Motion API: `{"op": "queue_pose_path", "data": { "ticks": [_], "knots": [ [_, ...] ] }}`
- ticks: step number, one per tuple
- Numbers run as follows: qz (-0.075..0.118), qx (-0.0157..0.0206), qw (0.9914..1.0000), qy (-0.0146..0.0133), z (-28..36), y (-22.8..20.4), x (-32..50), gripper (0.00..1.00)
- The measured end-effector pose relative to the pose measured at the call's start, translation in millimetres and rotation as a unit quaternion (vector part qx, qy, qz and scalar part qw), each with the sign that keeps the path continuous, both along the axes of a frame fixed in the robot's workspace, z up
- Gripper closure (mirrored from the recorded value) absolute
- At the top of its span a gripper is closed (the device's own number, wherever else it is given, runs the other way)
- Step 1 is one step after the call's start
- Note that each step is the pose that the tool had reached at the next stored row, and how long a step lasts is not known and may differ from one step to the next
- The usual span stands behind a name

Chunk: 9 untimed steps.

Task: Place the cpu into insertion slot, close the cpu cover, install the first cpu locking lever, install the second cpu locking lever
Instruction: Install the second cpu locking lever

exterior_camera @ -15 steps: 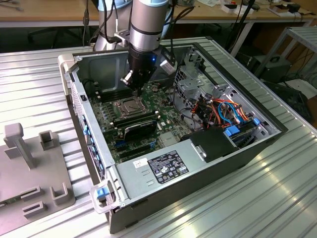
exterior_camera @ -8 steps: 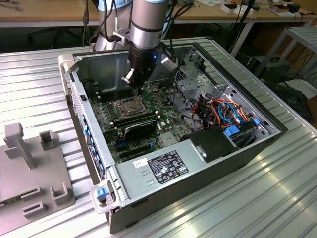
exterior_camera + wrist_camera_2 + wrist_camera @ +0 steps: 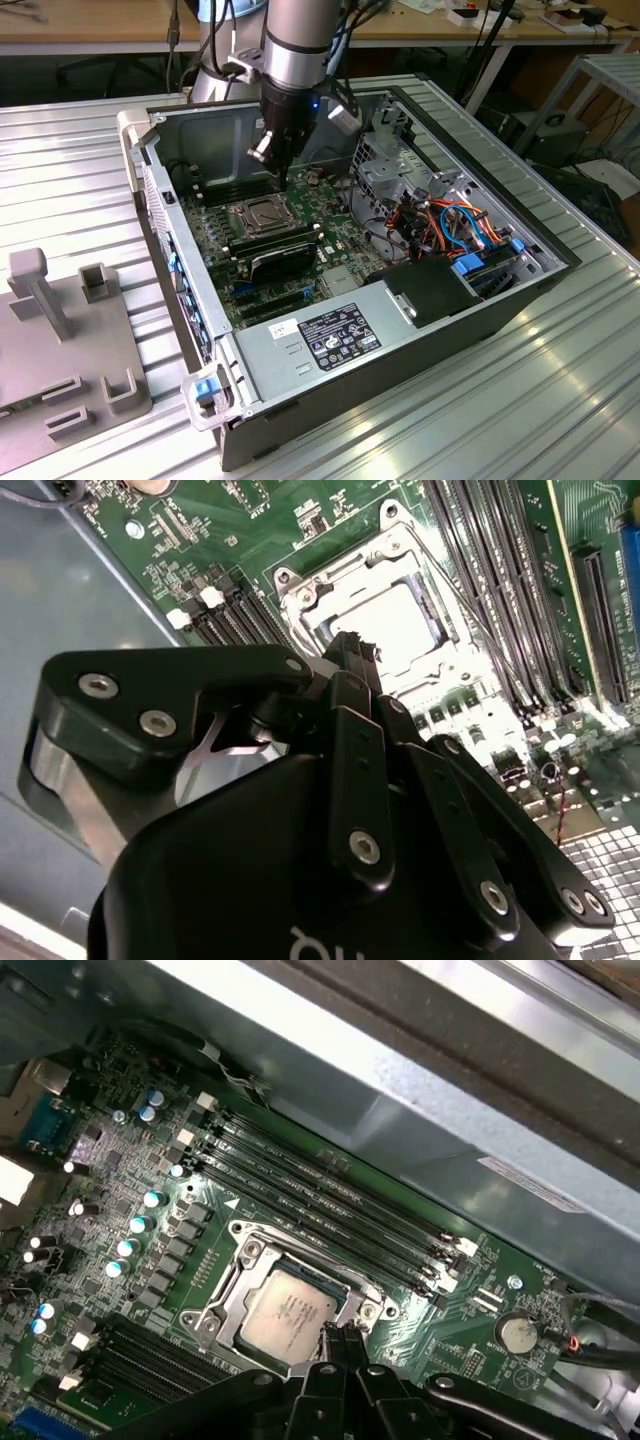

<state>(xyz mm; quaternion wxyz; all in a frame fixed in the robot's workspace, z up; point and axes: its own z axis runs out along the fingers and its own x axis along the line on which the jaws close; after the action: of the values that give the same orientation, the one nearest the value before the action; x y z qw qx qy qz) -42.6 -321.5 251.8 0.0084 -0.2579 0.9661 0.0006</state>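
1. The cpu [image 3: 288,1317] lay seated in the insertion slot [image 3: 232,1232] on the green motherboard [image 3: 150,1260], with the silver cpu cover [image 3: 222,1293] down around it.
2. The gripper [image 3: 338,1338] hung just above the chip's edge, at about four o'clock from it in the first wrist view.
3. Its fingers [image 3: 352,652] were clenched together, grasping nothing.
4. In the exterior view the arm [image 3: 298,60] reached down into the open computer case [image 3: 520,290]
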Motion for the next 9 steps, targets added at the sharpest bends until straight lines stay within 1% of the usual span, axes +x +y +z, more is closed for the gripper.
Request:
{"op": "queue_pose_path", "data": {
  "ticks": [1, 3, 4, 6, 7, 8, 9],
  "knots": [
    [0.013, -0.0001, 0.99991, 0.0001, 0.1, 0.0, 0.0, 0.89],
    [0.037, -0.0001, 0.99933, 0.0003, 0.0, -0.1, 0.0, 0.89],
    [0.045, -0.0001, 0.99899, 0.0003, 0.0, -0.1, 0.0, 0.89],
    [0.063, -0.0001, 0.99801, 0.0004, -0.1, -0.1, 0.0, 0.89],
    [0.065, -0.0001, 0.99787, 0.0004, 0.0, -0.5, 0.0, 0.89],
    [0.065, -0.0001, 0.99785, 0.0004, -0.1, -2.2, 0.0, 0.89],
    [0.065, -0.0001, 0.99786, 0.0004, -0.1, -6.2, 0.0, 0.89]
  ]
}}
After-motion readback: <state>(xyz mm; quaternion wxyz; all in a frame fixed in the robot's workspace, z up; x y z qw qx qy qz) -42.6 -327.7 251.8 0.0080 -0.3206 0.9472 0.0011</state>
